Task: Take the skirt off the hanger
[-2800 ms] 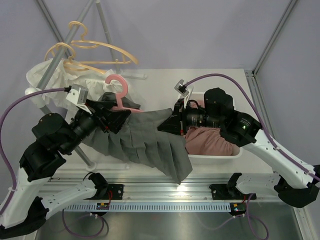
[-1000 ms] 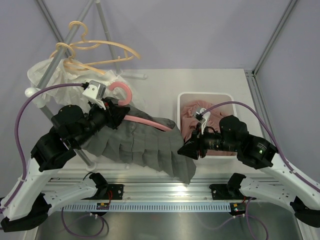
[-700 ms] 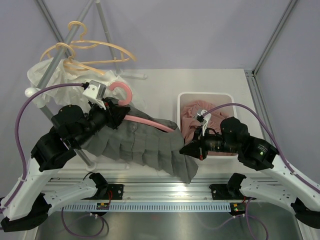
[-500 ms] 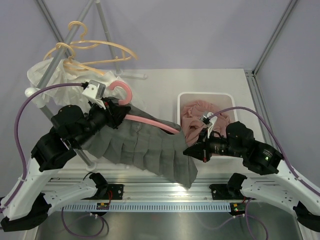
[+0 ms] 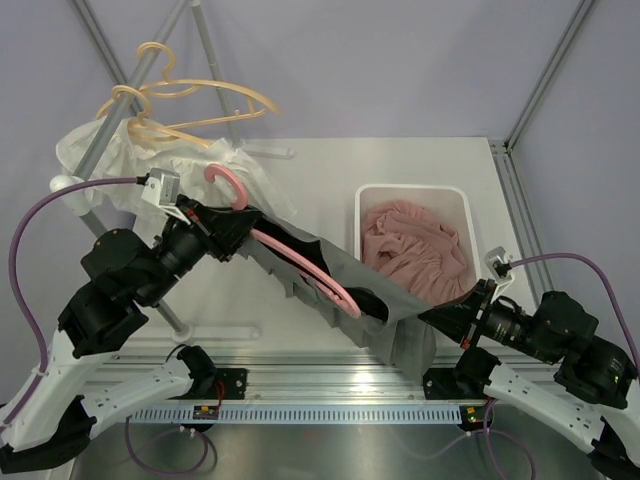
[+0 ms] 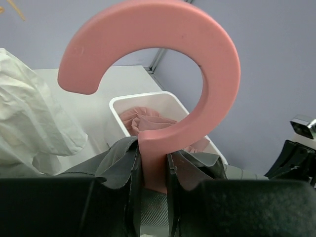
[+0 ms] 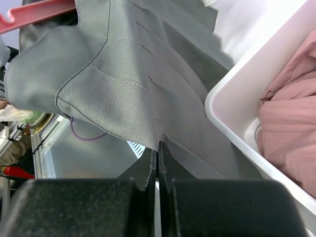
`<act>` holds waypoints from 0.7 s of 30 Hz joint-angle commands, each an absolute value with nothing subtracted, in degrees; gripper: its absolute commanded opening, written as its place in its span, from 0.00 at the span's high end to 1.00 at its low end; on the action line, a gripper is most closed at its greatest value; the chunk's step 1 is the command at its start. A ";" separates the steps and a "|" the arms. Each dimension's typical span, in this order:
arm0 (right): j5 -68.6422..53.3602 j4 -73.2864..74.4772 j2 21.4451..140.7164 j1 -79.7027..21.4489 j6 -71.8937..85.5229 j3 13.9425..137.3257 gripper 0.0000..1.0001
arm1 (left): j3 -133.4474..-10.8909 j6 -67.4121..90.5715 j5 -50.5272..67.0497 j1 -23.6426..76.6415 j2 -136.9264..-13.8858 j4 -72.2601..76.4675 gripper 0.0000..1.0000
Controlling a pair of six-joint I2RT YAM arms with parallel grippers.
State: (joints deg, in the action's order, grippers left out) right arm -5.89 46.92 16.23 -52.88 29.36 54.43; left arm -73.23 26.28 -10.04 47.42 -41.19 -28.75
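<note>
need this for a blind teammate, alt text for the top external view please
The left gripper clamps the neck of a pink hanger while the right gripper pinches the grey skirt, stretched between them. Behind, a white bin holds pink cloth.

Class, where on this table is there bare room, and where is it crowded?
Bare table lies at the back, between the white cloth and the bin, and at the near left, in front of the skirt. Crowded: the back-left corner, heaped with that cloth, and the bin, full of pink cloth.
</note>
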 commanded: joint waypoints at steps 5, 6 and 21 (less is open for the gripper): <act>-8.61 32.83 25.27 -53.00 31.73 50.19 1.00 | -74.18 31.62 0.68 46.50 -42.09 -16.10 1.00; -10.61 30.35 27.57 -53.00 31.47 50.10 1.00 | -74.18 32.86 5.40 46.58 -42.45 -14.87 1.00; -8.01 20.73 66.52 -51.86 19.26 77.05 1.00 | -77.08 40.87 14.15 46.49 -38.59 -11.07 1.00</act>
